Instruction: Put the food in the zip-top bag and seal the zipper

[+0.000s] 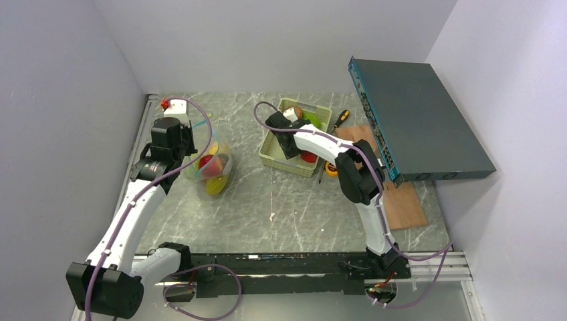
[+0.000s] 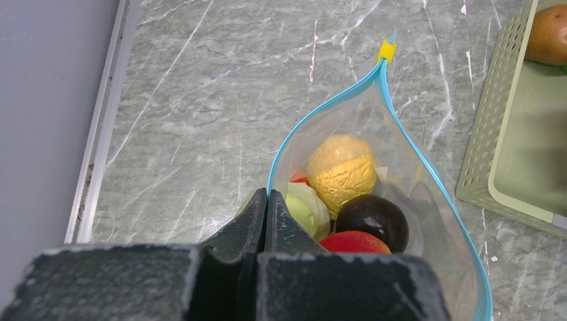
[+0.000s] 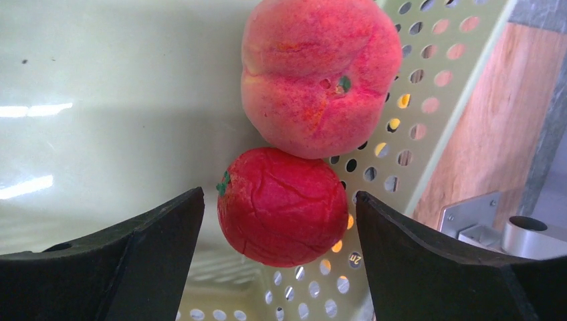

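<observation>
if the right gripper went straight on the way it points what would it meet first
Probably the red toy fruit, framed by the fingers of the open right gripper and lying against the perforated wall of the pale green basket. Depth is hard to judge from the wrist view.

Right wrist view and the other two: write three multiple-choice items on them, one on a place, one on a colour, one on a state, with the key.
1. The small glossy red toy tomato lies:
A) in the pale green perforated plastic basket
B) on a wooden board
C) on bare marble

2. The strip along the mouth of the clear crinkly zip-top bag is:
A) red
B) light blue
C) black

3. The left claw is:
A) wide open
B) holding a screwdriver
C) shut on the bag's mouth edge

Key:
1 A, the perforated green wall stands right beside it.
2 B, the left wrist view shows the blue rim.
3 C, its fingers meet where the strip enters.
</observation>
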